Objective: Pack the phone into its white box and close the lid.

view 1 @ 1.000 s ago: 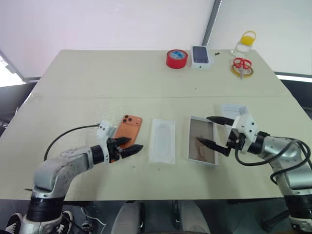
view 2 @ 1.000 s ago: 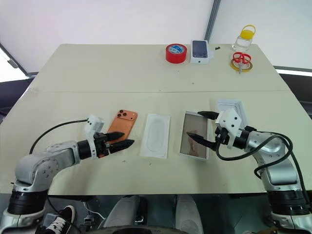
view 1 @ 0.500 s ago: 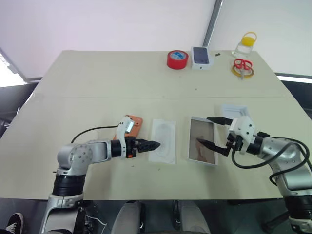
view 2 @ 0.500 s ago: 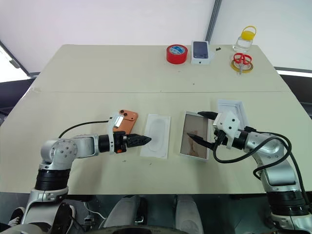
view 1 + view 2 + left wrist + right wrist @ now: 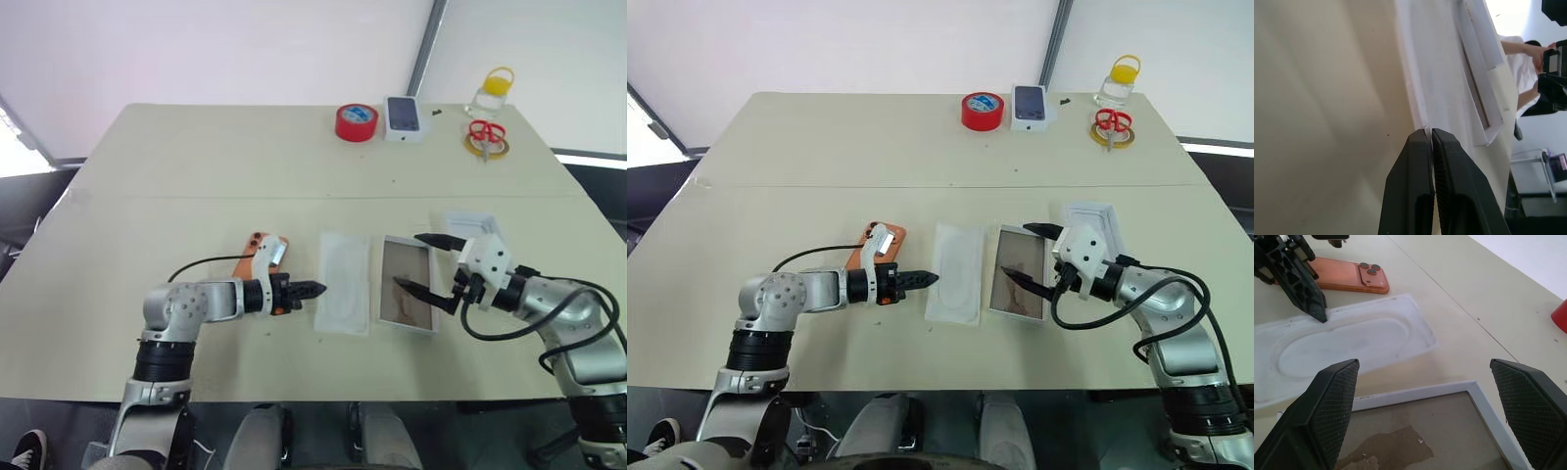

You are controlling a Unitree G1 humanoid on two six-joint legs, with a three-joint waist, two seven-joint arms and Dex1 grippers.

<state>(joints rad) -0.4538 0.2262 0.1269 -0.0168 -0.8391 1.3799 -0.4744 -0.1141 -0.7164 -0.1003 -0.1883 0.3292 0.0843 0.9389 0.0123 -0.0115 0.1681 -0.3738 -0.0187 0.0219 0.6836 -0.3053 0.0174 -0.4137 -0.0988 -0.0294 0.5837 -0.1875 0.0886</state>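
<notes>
Lying flat on tabletop (image 5: 196, 166), phone (image 5: 1347, 278) with long axis running near-to-far, lenses far, left of white box (image 5: 407, 294); left claw (image 5: 315, 289) pinching insert (image 5: 345, 279) edge; right claw (image 5: 429, 262) spread above box; no legible writing.

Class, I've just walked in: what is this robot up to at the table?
It is packing a phone. The left tool, shut, has its tips at the edge of the white insert, which lies just left of the open box. The right tool hovers open over that box. The phone lies on the table beside the insert, not yet packed.
</notes>
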